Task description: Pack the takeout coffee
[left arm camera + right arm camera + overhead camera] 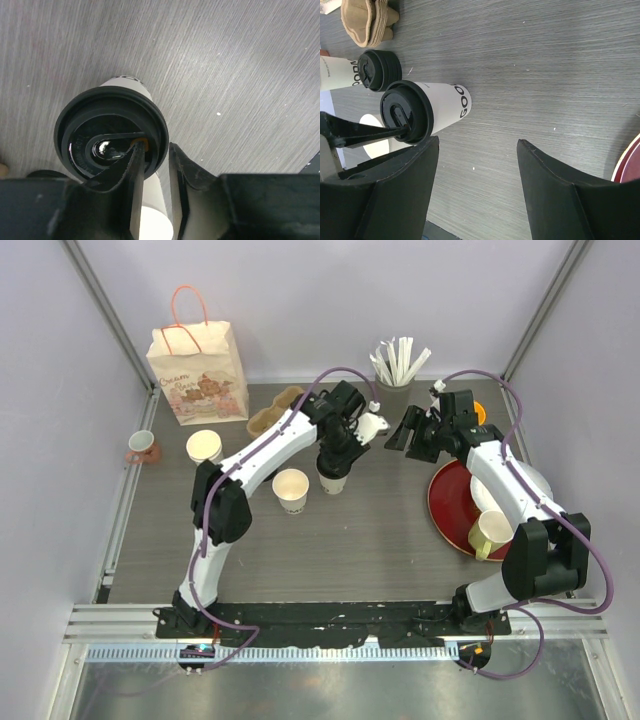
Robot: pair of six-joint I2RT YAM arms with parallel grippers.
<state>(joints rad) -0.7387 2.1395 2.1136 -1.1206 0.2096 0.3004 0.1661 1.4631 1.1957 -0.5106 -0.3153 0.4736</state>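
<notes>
The cup (pixel 331 483) stood upright mid-table with its black lid (pixel 110 132) on, just right of an open cup (pixel 291 488). The left gripper (pixel 156 148) was right down on it from above. One finger (pixel 131 170) lay on the lid's top by the sip hole, and the other finger (pixel 185 172) sat outside the rim, so the rim ran between the two. The gap there was narrow, and I couldn't tell whether they pinched the rim or merely straddled it. Over to the right gripper (pixel 477 185): its jaws were spread wide, with nothing between them but bare table (pixel 545 75), near the red plate (pixel 445 510) and apart from the cup. A pale yellow mug (pixel 489 533) sat on that plate. Back left, the paper bag (pixel 198 370) stood upright, with the cup stack (pixel 204 447) and a pink mug (pixel 141 447) close by.
</notes>
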